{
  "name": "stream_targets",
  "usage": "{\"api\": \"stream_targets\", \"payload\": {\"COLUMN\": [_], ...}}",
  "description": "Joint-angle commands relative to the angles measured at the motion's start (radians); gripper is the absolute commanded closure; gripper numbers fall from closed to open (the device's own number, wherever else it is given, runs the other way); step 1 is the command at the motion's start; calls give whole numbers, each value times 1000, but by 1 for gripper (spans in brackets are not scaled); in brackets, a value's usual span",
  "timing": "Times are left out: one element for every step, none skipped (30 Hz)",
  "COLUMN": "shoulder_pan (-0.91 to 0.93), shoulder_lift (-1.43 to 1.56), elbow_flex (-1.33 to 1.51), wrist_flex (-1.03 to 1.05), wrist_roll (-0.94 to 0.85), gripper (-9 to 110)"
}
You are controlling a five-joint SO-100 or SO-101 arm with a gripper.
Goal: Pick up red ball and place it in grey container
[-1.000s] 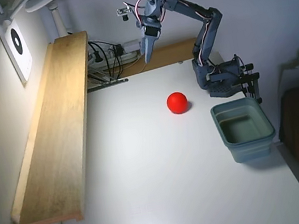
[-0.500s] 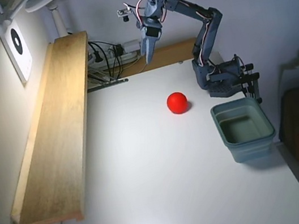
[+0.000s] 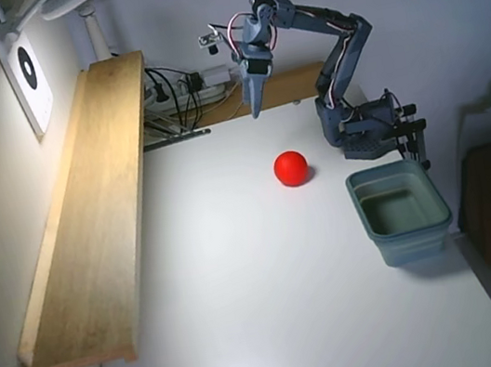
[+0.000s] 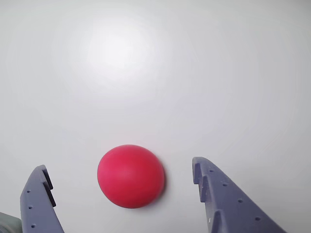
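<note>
The red ball [image 3: 291, 167] lies on the white table, left of the arm's base. In the wrist view the ball [image 4: 130, 175] sits low in the picture, between the two fingers. My gripper [image 3: 254, 107] hangs raised above the table, behind and a little left of the ball in the fixed view, pointing down. In the wrist view the gripper [image 4: 119, 166] is open and empty, its grey-blue fingers [image 4: 218, 194] spread wider than the ball. The grey container [image 3: 416, 244] stands empty at the right, in front of the arm's base, apart from the ball.
A long wooden shelf [image 3: 91, 219] runs along the table's left side. Cables and a power strip [image 3: 183, 90] lie at the back. The arm's base [image 3: 359, 127] stands at the back right. The table's right edge runs just past the container.
</note>
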Motion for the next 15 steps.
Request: {"api": "stream_targets", "payload": {"shoulder_pan": [11, 11, 11, 11, 11, 11, 11, 11, 11, 11, 11, 11, 11, 11, 11], "shoulder_lift": [59, 65, 75, 84, 91, 102, 111, 121, 127, 137, 147, 154, 163, 171, 177], "elbow_flex": [52, 67, 91, 116, 134, 161, 187, 212, 229, 257, 286, 305, 331, 356, 373], "wrist_flex": [-42, -51, -66, -81, -92, -109, -125, -141, -152, -169, -188, -201, -218, -235, -246], "wrist_roll": [3, 3, 3, 3, 3, 3, 3, 3, 3, 3, 3, 3, 3, 3, 3], "gripper": [63, 63, 63, 63, 63, 63, 63, 63, 63, 63, 63, 63, 63, 63, 63]}}
